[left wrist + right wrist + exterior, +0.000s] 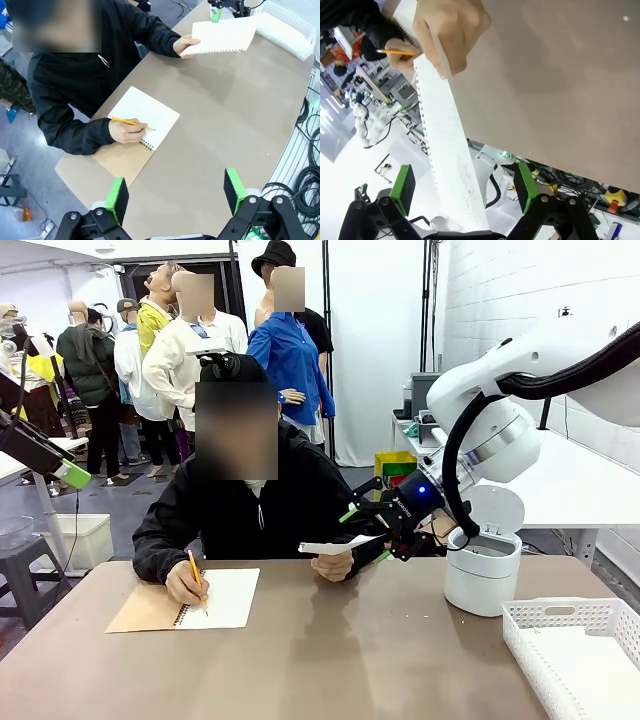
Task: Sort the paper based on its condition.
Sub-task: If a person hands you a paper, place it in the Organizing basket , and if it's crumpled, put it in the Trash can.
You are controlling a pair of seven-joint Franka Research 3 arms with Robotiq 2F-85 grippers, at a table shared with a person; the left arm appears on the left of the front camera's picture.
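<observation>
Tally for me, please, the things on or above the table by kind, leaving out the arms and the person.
Paper sheet, held up: 1
Notebook: 1
Pencil: 1
Basket, contents unclear: 1
Lidded bin: 1
Total: 5
</observation>
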